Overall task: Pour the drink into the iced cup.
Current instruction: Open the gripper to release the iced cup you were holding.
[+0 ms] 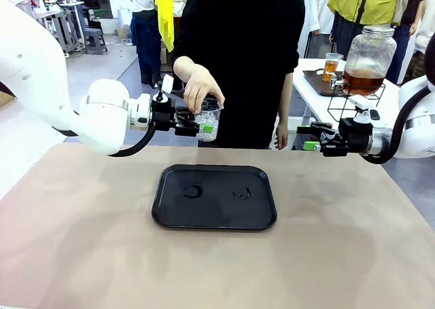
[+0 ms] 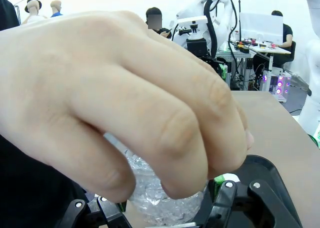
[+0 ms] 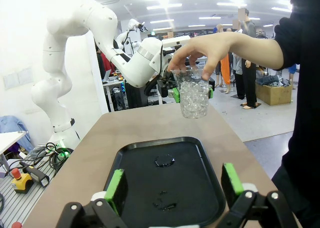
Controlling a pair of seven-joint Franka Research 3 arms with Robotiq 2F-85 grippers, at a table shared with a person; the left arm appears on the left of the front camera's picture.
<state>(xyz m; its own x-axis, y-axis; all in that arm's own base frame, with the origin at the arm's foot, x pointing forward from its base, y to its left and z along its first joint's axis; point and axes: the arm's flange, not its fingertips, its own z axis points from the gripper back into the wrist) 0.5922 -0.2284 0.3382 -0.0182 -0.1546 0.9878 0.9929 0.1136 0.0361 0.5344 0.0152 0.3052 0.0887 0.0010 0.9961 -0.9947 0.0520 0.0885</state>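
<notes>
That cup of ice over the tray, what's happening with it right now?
A person's hand holds the cup of ice by its rim, up in the air beyond the far edge of the black tray. The left hand is closed around the cup's side, so both are on it at once, like a handover. The right hand waits open and empty off to the side. The tray has a few wet marks on it.

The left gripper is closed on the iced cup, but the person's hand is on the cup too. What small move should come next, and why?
Probably the person's hand should let go of the rim, leaving the iced cup to the left gripper. The fingers grip it from above while the gripper clamps its side, above the far edge of the black tray.
</notes>
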